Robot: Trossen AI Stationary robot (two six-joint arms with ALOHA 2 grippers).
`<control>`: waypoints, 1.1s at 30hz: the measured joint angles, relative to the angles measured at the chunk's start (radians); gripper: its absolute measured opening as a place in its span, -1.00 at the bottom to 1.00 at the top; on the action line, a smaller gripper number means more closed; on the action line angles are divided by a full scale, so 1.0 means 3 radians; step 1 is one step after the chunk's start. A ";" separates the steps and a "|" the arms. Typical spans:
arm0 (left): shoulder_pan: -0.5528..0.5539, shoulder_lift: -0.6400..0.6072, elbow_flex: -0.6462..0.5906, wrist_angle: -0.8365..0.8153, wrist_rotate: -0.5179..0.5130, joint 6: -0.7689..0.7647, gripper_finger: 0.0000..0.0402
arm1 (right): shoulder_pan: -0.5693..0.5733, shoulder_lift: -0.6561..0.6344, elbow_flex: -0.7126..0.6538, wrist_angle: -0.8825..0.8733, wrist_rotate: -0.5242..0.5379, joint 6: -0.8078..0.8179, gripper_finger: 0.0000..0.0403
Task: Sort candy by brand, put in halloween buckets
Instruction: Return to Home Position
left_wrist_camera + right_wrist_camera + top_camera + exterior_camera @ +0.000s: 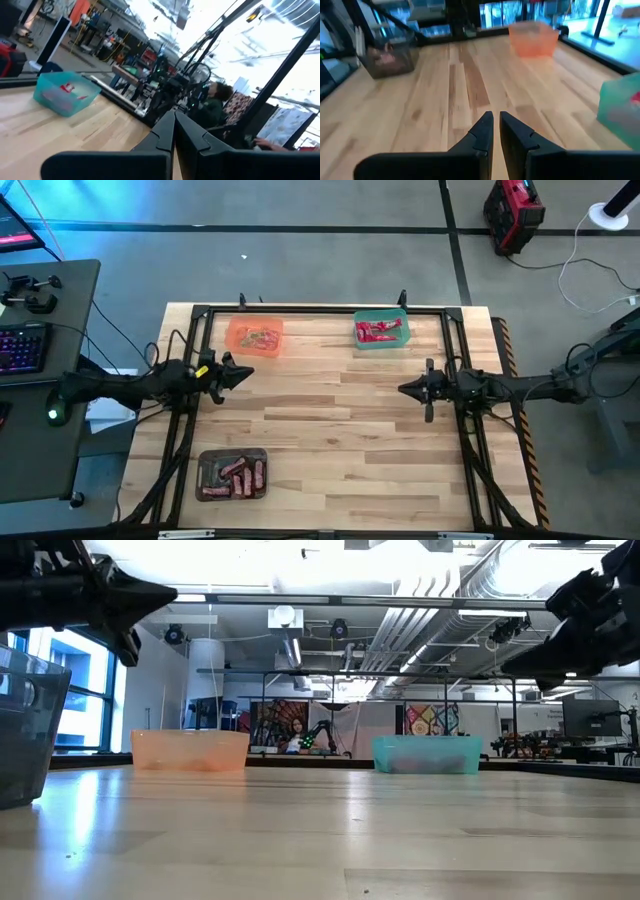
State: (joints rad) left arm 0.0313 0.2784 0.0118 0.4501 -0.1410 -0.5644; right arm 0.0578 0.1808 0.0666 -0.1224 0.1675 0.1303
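Note:
Three halloween buckets stand on the wooden table. The orange one (pixel 255 336) at the far left holds pale candy. In the green one (pixel 381 330) at the far right lies red candy (pixel 377 332). The dark grey one (pixel 232 473) near the front left holds pink and brown candy (pixel 236 477). My left gripper (pixel 245 374) hovers shut above the table's left side, pointing toward the right. My right gripper (pixel 405 389) hovers at the right side, facing left, its fingers (pixel 485 127) nearly together with nothing between them. Both are clear of every bucket.
A black frame (pixel 320 310) runs around the tabletop along its edges. Bare wood (pixel 330 420) lies between the two grippers and the buckets. A desk with a keyboard (pixel 20 345) stands off the table's left side.

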 joint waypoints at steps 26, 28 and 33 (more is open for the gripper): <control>-0.0127 -0.0917 0.0001 -0.0388 0.0001 0.0001 -1.00 | -0.0003 -0.0583 0.0004 -0.0040 0.0004 0.0000 -0.87; -0.0132 -0.0917 0.0001 -0.0387 0.0001 0.0001 -1.00 | -0.0003 -0.0582 0.0004 -0.0039 0.0004 0.0000 -0.87; -0.0132 -0.0896 0.0001 -0.0470 0.0000 0.0001 -1.00 | -0.0004 -0.0582 0.0004 -0.0039 0.0004 0.0000 -0.87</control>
State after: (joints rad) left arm -0.0082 0.0097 0.0120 0.3091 -0.1410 -0.5642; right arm 0.0566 0.0063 0.0677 -0.1341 0.1688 0.1303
